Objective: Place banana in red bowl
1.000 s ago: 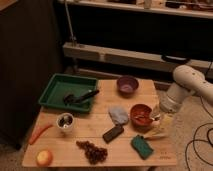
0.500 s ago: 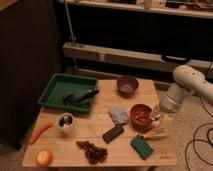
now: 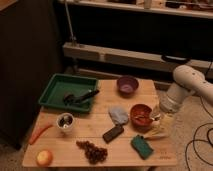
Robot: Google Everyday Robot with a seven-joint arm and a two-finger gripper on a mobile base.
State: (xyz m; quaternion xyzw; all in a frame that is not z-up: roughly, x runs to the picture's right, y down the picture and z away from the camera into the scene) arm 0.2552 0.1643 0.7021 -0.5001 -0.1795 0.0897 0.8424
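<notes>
The red bowl stands on the right part of the wooden table. The pale yellow banana lies at the table's right edge, just right of and in front of the bowl, outside it. My gripper hangs from the white arm that comes in from the right. It is directly over the banana's upper end and beside the bowl's right rim. It does not hold the banana.
A green tray with a black utensil sits at the back left, a purple bowl at the back. A blue cloth, dark bar, green sponge, grapes, small cup, carrot and round fruit lie around.
</notes>
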